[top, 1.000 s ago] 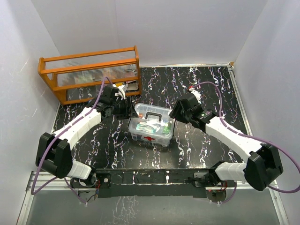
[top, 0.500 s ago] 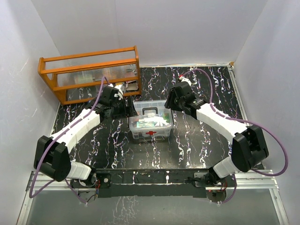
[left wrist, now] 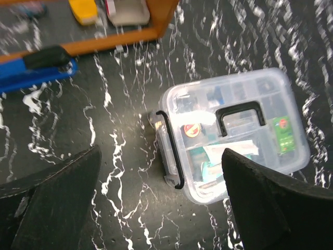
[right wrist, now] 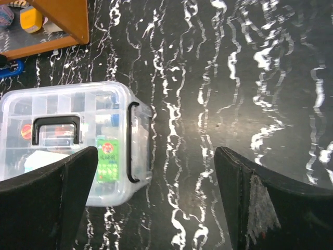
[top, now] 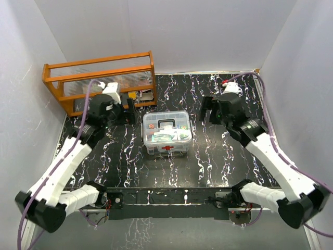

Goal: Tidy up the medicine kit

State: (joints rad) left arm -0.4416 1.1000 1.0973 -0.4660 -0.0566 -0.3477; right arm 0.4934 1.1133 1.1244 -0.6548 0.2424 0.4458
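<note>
Looks mostly done to us: the medicine kit (top: 167,134) sits mid-frame, lid (left wrist: 244,140) on, supplies packed inside. Our left gripper (top: 129,110) and right gripper (top: 210,115) hang spread wide and empty either side, so maybe only the small items (left wrist: 86,9) by the orange rack (top: 99,83) are left.

Bare tabletop (top: 218,161) lies open in front of the medicine kit (top: 167,134) and along its 2 short sides. Behind-left of the kit, the orange rack (top: 99,83) blocks passage. The left gripper (top: 126,110) and right gripper (top: 209,113) hang beside the kit, apart from it.
</note>
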